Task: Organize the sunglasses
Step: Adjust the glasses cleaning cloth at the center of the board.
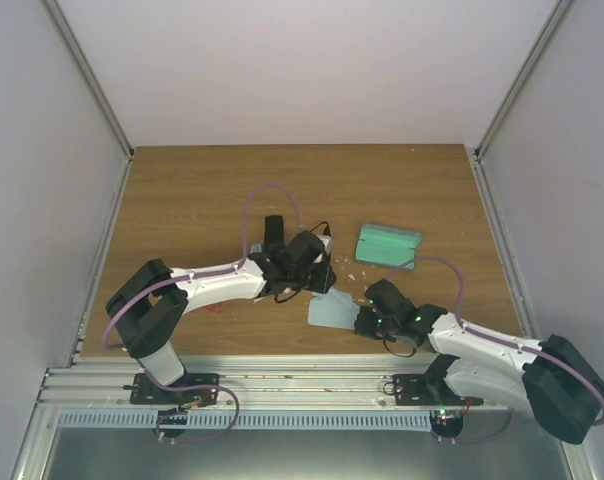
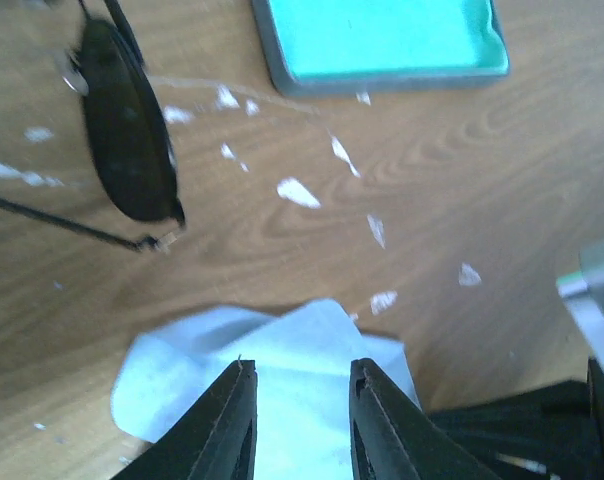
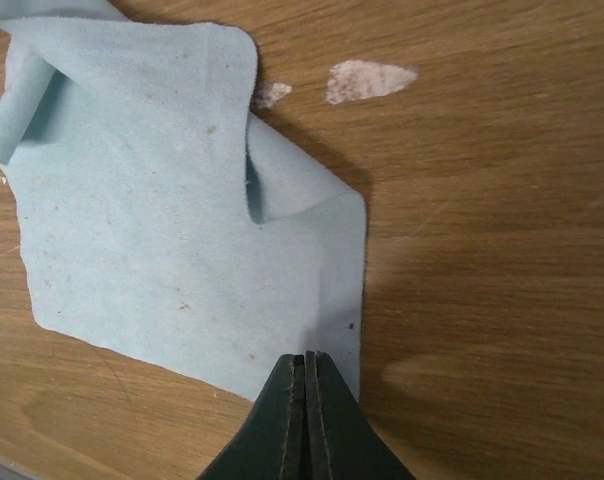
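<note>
My left hand (image 2: 302, 365) hovered spread above the cloth (image 2: 182, 370), the sunglasses (image 2: 127, 130) on the table (image 2: 462, 180) at ten o'clock, the open case (image 2: 382, 40) at one. My right hand (image 3: 307, 358), pressed together, sat on the cloth's edge; a low, slow lift would likely serve best.

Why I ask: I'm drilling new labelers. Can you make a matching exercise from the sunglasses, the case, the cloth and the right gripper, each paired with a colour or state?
Things:
1. sunglasses
2. case
3. cloth
4. right gripper

Descriptions:
A. jaws shut, tips at a fabric edge
B. teal lining, lying open
C. light blue, one corner folded over
D. dark lenses, thin black frame

Pairs: 1-D, 2-B, 3-C, 4-A
</note>
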You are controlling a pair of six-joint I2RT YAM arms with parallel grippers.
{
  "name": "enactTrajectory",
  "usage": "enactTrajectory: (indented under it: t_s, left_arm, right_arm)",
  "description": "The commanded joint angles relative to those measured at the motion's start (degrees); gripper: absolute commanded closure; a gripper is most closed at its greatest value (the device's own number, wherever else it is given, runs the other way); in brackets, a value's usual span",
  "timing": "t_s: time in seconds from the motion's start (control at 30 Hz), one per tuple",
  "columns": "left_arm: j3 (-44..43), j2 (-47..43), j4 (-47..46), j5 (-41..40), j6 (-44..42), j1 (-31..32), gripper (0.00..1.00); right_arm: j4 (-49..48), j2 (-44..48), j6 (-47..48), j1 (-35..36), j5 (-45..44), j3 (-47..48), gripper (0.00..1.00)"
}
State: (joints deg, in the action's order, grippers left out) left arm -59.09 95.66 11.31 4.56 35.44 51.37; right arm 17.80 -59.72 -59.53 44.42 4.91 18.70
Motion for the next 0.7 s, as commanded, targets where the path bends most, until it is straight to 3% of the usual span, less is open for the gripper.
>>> enactTrajectory:
  t_s: [0.0,0.17,0.33,0.67]
  left_arm:
    - [5.3,0.3,-8.7,10.1,2.6,0.0,0.73]
    - [11.1,1.3,-16.0,15.5,5.5,0.0,0.75]
    - [14.9,0.1,-17.6,16.0,6.3,0.0,0.75]
    - [19.2,-0.7,-13.1,11.9,8.2,0.0,0.76]
  right_arm:
    - [4.3,2.4,0.9,-0.3,-3.6,1.4,1.00]
    - [5.3,2.4,2.7,-0.3,-3.1,2.4,0.99]
    - [1.2,1.1,6.7,-0.3,-0.9,4.5,0.99]
    - [-9.4,-14.2,13.0,-0.4,1.7,11.2,1.00]
